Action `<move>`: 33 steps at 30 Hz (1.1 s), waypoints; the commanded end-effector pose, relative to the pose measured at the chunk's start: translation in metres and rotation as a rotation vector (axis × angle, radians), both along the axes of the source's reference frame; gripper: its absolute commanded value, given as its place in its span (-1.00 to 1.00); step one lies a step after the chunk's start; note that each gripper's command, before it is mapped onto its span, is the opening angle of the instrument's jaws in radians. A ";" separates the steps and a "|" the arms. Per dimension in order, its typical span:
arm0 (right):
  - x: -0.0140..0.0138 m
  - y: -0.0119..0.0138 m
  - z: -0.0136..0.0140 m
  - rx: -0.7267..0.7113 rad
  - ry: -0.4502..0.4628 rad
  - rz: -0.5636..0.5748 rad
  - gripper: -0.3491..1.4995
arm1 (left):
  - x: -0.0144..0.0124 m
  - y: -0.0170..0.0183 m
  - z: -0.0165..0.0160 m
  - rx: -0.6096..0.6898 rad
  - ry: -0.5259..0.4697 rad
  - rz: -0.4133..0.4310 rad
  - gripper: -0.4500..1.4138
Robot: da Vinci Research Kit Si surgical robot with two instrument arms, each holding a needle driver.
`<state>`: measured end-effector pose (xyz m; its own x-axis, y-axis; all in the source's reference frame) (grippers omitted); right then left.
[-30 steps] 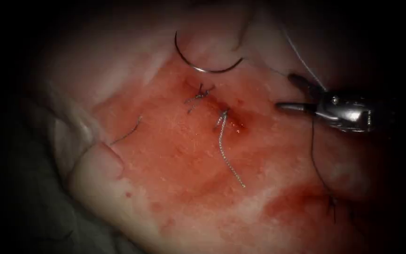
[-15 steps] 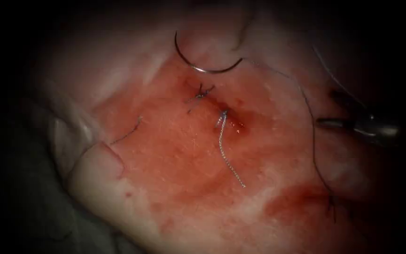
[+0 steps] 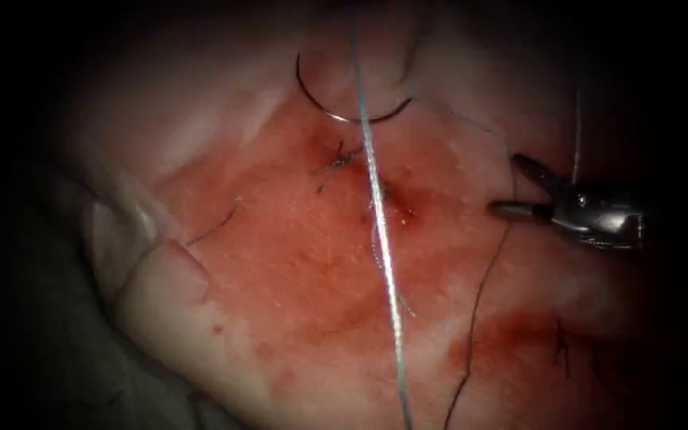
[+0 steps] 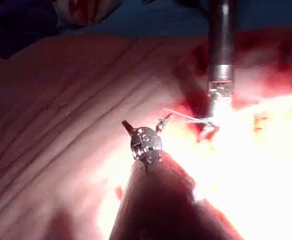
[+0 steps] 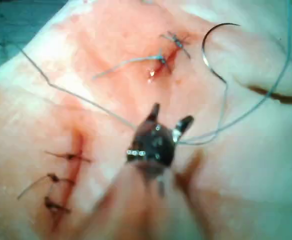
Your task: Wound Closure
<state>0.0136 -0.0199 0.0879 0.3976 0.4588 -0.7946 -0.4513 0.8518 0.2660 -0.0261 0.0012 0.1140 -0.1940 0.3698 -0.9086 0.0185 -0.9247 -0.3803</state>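
Since a second ago a pale thread (image 3: 382, 263) has swung across the cut (image 3: 388, 199), and the right tool (image 3: 529, 191) returned, jaws apart, holding nothing. With the needle (image 3: 344, 107) lying free on the tissue (image 3: 296, 263) above the cut, loose thread could snag it.

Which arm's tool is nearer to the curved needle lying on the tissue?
Right. The right tool sits open to the right of the needle. The left tool appears in its wrist view, its distance unclear.

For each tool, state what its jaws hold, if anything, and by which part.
Right tool: open, holding nothing. Left tool: open, holding nothing. The needle lies free on the tissue.
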 end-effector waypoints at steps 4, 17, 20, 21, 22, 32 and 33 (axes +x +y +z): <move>0.0018 -0.0003 -0.0002 0.013 0.029 -0.026 0.98 | 0.0015 -0.0054 -0.0016 -0.062 -0.018 0.060 0.64; 0.0040 -0.0011 -0.0018 0.020 0.083 -0.091 0.96 | 0.0020 -0.0194 -0.0027 -0.148 0.042 0.200 0.42; 0.0041 -0.0015 -0.0022 0.021 0.088 -0.094 0.98 | 0.0011 -0.0220 -0.0013 -0.170 0.040 0.226 0.33; 0.0042 -0.0016 -0.0023 0.022 0.091 -0.097 0.98 | 0.0006 -0.0233 -0.0006 -0.164 0.035 0.242 0.28; 0.0042 -0.0018 -0.0025 0.024 0.096 -0.103 0.98 | 0.0002 -0.0242 -0.0001 -0.155 0.025 0.257 0.26; 0.0044 -0.0033 -0.0046 0.038 0.123 -0.134 0.98 | -0.0018 -0.0277 0.0055 -0.168 0.091 0.355 0.08; 0.0045 -0.0037 -0.0050 0.039 0.132 -0.147 0.98 | -0.0016 -0.0278 0.0068 -0.181 0.136 0.369 0.04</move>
